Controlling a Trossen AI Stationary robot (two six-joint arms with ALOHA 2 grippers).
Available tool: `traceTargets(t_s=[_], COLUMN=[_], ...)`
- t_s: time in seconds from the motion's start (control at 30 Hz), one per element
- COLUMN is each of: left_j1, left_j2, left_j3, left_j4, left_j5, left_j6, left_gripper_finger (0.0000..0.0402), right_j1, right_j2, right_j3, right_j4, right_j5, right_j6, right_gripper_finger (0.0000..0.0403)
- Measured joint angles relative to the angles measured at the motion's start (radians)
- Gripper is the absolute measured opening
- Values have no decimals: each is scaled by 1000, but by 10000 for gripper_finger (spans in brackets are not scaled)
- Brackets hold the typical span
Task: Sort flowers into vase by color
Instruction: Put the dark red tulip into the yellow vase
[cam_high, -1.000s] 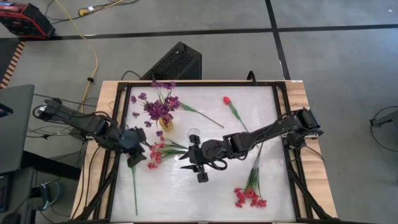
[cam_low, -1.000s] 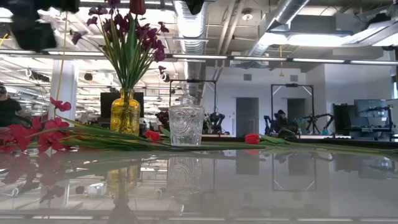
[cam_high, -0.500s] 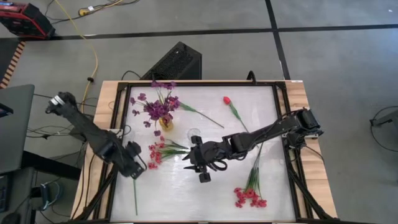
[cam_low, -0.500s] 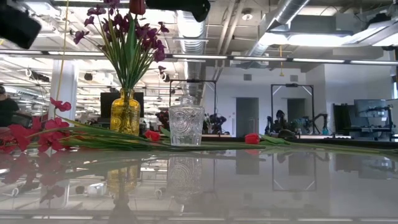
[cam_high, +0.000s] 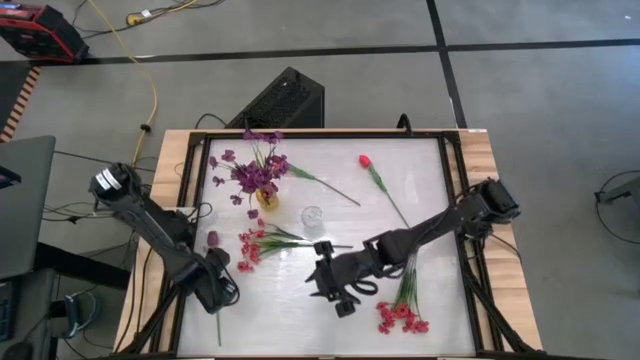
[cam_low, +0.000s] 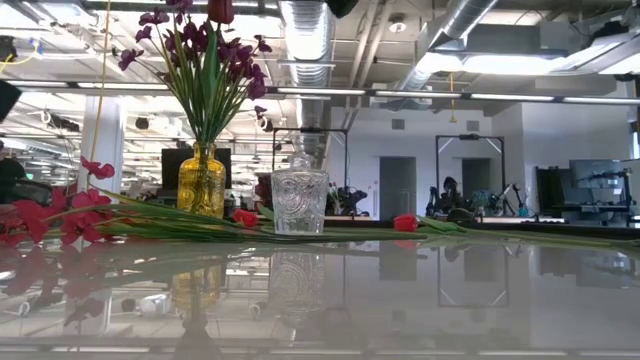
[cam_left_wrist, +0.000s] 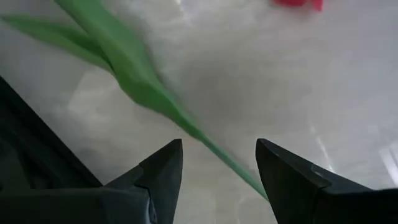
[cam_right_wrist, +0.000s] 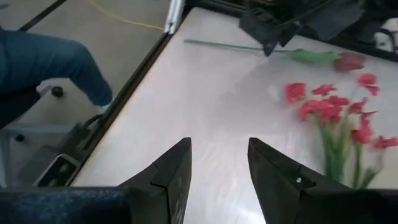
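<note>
The left claw sits at the lower left of the high view, over the bench's left edge, its jaws apart and holding nothing. In its wrist view a thin green stem with a broad smooth leaf runs between the two dark fingers, lying flat on the pale, glossy top. This is the maroon tulip, whose bud lies just above the claw in the high view and whose stem runs down past it; the claw looks lined up to close on the stem, low and straddling it, since a thin wire stem is best taken crosswise.

The right claw hangs over the lower middle of the bench, jaws apart and empty, on the move and coming lower.

The yellow vase, ribbed amber glass, stands upper left and already holds purple sprays and, in the low view, a dark tulip. A clear cut-glass vase just to its right is empty. Unsorted flowers lie flat: a red-pink spray left of centre, another spray at lower right, and a red tulip near the top, all matte fabric petals on slim green stems.
</note>
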Motion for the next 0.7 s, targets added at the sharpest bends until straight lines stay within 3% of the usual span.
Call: traceTargets(t_s=[0.23, 0.43, 0.7], left_j1=[-69, -126, -126], left_j2=[9, 9, 118], left_j3=[17, -1, 2], left_j4=[21, 83, 88], left_j5=[-18, -119, -110], left_j6=[-143, -264, -291], left_gripper_finger=[192, 192, 192], right_j1=[53, 87, 119], right_j2=[0, 0, 0], right_j3=[0, 0, 0], right_j4=[-13, -14, -17], right_j5=[0, 0, 1], right_j6=[6, 24, 25], right_gripper_finger=[182, 182, 182])
